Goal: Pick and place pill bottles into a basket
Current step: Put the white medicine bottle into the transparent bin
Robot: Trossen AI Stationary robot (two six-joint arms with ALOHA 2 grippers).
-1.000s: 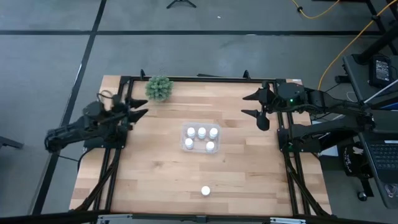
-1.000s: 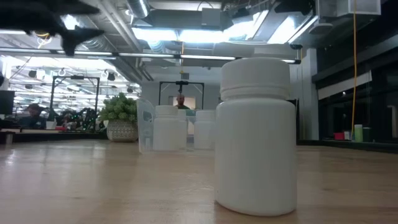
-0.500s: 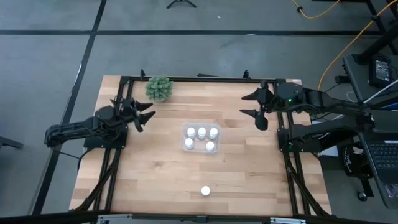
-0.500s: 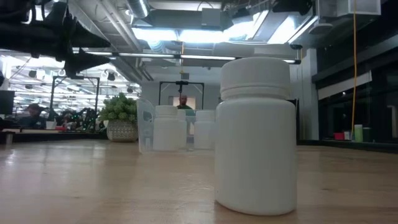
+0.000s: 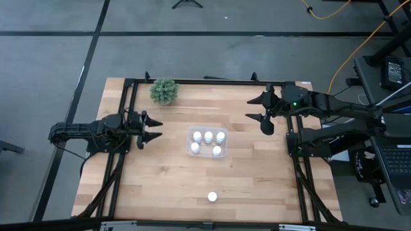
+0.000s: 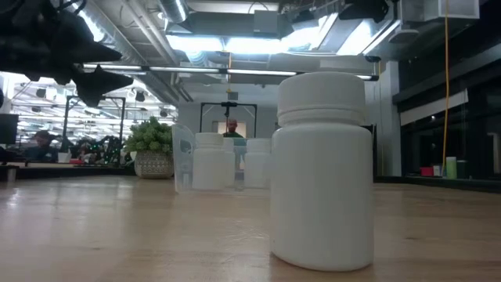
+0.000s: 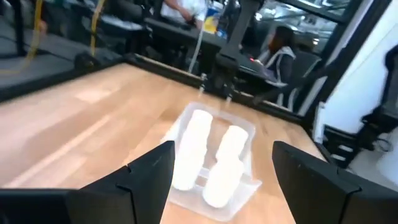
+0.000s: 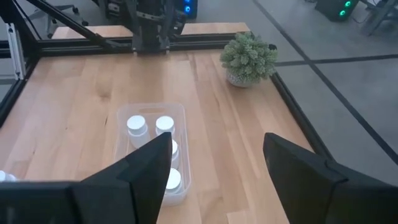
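Note:
The clear basket (image 5: 207, 143) sits at the table's middle with several white pill bottles (image 5: 208, 136) standing in it. It also shows in the left wrist view (image 7: 214, 163), the right wrist view (image 8: 151, 152) and the low view (image 6: 218, 160). One loose pill bottle (image 5: 212, 197) stands upright near the table's near edge, large in the low view (image 6: 322, 172). My left gripper (image 5: 153, 130) is open and empty, left of the basket, its fingers pointing at it (image 7: 222, 149). My right gripper (image 5: 257, 110) is open and empty, above the table to the basket's far right (image 8: 216, 138).
A small green bushy plant (image 5: 164, 90) in a pot stands at the table's far left, also in the right wrist view (image 8: 250, 59). Black frame rails (image 5: 122, 160) run along the left and right sides. Bare wood lies between the basket and the loose bottle.
My left gripper has swung from near the plant toward the table's near edge and the basket, coming lower, and has turned so that its open fingers point level at the basket's left side. The bottles and the basket have stayed in place.

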